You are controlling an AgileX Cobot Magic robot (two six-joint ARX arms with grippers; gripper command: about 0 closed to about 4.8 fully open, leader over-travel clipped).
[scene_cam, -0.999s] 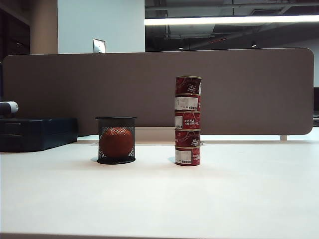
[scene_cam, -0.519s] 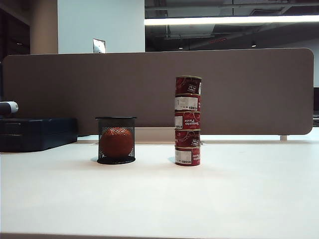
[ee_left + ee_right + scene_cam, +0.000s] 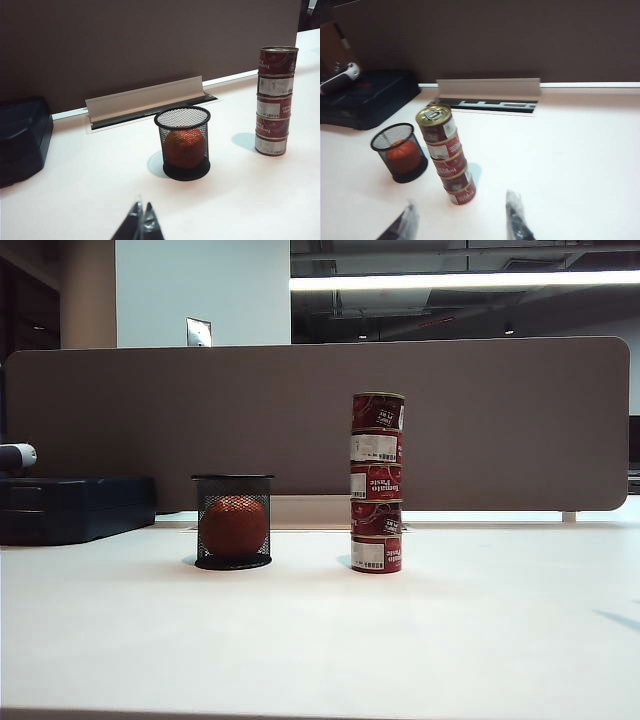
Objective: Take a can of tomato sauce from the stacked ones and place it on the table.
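Several identical red tomato sauce cans stand in one upright stack (image 3: 377, 483) on the white table (image 3: 450, 640). The top can (image 3: 378, 411) has a silvery-gold rim. In the left wrist view the stack (image 3: 274, 102) stands far off to one side, and my left gripper (image 3: 142, 209) is shut and empty, well short of it. The right wrist view looks down on the stack (image 3: 449, 157) and its top can (image 3: 436, 124). My right gripper (image 3: 461, 202) is open and empty, its blurred fingers either side of and short of the stack. Neither gripper shows in the exterior view.
A black wire-mesh cup (image 3: 233, 523) holding an orange-red ball stands left of the stack. A dark blue case (image 3: 70, 505) lies at the far left. A brown-grey divider panel (image 3: 300, 420) closes the back, with a cable slot (image 3: 487, 100) at its foot.
A faint shadow has appeared on the table at the right edge of the exterior view. The stack, cup and ball have not moved.
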